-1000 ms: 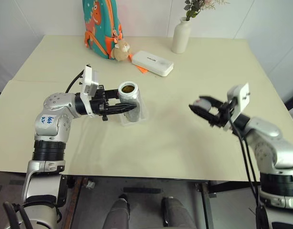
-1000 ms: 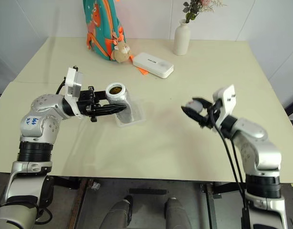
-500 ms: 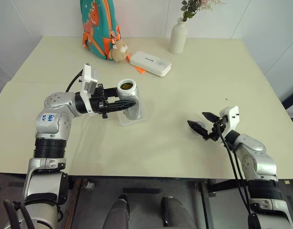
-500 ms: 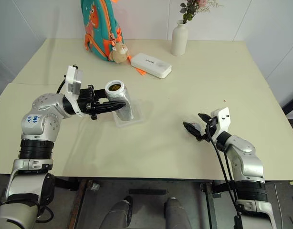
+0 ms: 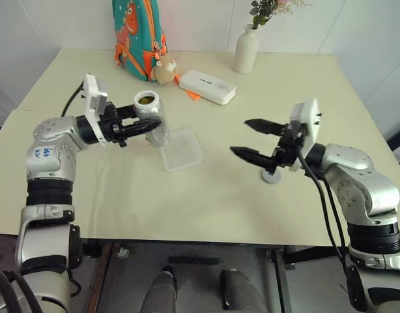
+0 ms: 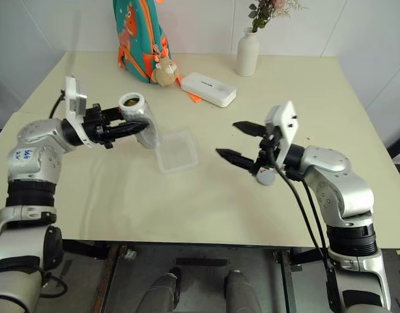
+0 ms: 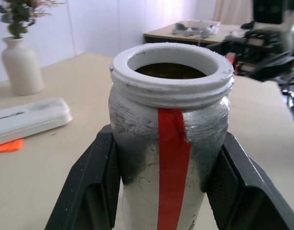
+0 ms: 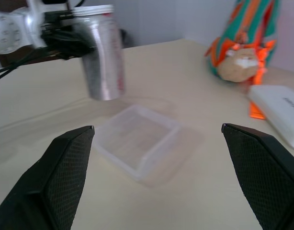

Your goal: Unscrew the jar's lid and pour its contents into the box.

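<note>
My left gripper (image 5: 151, 124) is shut on the jar (image 5: 150, 119), a silvery cylinder with a red strip (image 7: 172, 158), and holds it roughly upright above the table, just left of the box. Its mouth is uncovered, with dark brown contents (image 7: 168, 71) inside. The box (image 5: 182, 149), a shallow clear tray, lies on the table between the two arms. The lid (image 5: 272, 176) lies flat on the table below my right arm. My right gripper (image 5: 240, 135) is open and holds nothing. It hovers right of the box and points toward it, its fingers (image 8: 56, 167) wide apart.
At the back of the table stand a colourful backpack (image 5: 138, 36) with a plush toy (image 5: 165, 68), a white oblong case (image 5: 208, 86) and a white vase (image 5: 246, 51) with flowers. The table's front edge runs close below both arms.
My right gripper opened and left the lid on the table, then rose and swung left toward the box. My left gripper carried the jar left from above the box.
</note>
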### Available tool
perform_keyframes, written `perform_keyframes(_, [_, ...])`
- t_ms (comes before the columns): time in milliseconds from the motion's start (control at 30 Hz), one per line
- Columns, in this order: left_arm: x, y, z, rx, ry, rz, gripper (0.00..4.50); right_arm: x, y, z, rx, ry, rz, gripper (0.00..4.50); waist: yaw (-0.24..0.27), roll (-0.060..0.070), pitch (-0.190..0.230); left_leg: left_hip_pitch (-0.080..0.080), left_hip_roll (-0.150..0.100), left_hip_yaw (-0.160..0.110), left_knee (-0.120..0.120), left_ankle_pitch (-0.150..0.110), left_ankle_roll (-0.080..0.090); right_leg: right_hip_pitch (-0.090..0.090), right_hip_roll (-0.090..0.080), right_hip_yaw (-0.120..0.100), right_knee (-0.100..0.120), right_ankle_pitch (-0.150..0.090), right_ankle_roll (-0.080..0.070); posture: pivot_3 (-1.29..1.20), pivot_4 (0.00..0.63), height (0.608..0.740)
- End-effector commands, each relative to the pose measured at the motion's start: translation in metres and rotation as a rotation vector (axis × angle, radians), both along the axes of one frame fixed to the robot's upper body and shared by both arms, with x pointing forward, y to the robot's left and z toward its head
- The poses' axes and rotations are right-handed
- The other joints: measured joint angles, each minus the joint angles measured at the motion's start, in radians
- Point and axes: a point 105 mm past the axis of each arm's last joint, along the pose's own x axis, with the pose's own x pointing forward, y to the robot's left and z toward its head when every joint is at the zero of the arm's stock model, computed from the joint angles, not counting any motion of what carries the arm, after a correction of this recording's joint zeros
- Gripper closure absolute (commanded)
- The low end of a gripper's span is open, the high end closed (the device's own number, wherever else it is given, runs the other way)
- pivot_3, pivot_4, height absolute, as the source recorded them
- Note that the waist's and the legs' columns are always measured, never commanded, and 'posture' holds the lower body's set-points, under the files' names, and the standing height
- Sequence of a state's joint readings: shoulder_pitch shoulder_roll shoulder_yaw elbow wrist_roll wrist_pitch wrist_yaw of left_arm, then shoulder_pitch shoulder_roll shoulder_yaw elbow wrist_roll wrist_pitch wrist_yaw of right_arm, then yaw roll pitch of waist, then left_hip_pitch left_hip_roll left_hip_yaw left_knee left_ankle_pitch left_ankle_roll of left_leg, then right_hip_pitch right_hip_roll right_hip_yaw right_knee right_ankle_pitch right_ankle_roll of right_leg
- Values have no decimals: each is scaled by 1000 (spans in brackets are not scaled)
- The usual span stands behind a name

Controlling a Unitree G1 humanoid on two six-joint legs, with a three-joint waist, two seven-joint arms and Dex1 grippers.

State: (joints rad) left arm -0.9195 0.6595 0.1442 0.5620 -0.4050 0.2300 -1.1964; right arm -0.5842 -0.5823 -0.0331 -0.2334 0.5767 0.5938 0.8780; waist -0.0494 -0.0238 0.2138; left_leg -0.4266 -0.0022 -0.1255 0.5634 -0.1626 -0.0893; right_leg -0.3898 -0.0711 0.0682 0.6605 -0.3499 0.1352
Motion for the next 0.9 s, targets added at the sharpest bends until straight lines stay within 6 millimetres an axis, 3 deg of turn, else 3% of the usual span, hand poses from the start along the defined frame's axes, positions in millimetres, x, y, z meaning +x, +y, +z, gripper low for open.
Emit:
perform_keyframes(33, [8, 12, 10, 51, -47, 78, 2498, -7, 10, 9, -56, -51, 28, 19, 1, 0, 0, 0, 0, 0, 0, 0, 0, 0, 0, 0, 0, 0, 0, 0, 150, 740])
perform_keyframes(200, [29, 23, -3, 203, -95, 268, 2498, -5, 14, 3, -75, -34, 20, 19, 2, 0, 0, 0, 0, 0, -1, 0, 0, -1, 0, 0, 0, 0, 0, 0, 150, 740])
perform_keyframes(567, [32, 15, -15, 317, -246, 377, 2498, -5, 9, -1, -68, -23, -4, 19, -4, 0, 0, -1, 0, 0, -1, 0, 0, -2, 0, 0, 1, 0, 0, 0, 150, 740])
perform_keyframes(700, [32, 5, -16, 519, -443, 435, 2498, -3, 6, -5, -49, -11, -29, 19, 1, 0, 0, -1, 0, 0, 0, 0, 0, -2, 0, 0, 1, 0, 0, 0, 150, 740])
perform_keyframes(900, [28, -9, 1, 794, -966, 535, 2498, -1, 6, -8, -19, -6, -55, 19, -2, 0, 0, -1, 0, 0, 0, 0, 0, -2, 0, 0, 2, 0, 1, 0, 150, 740])
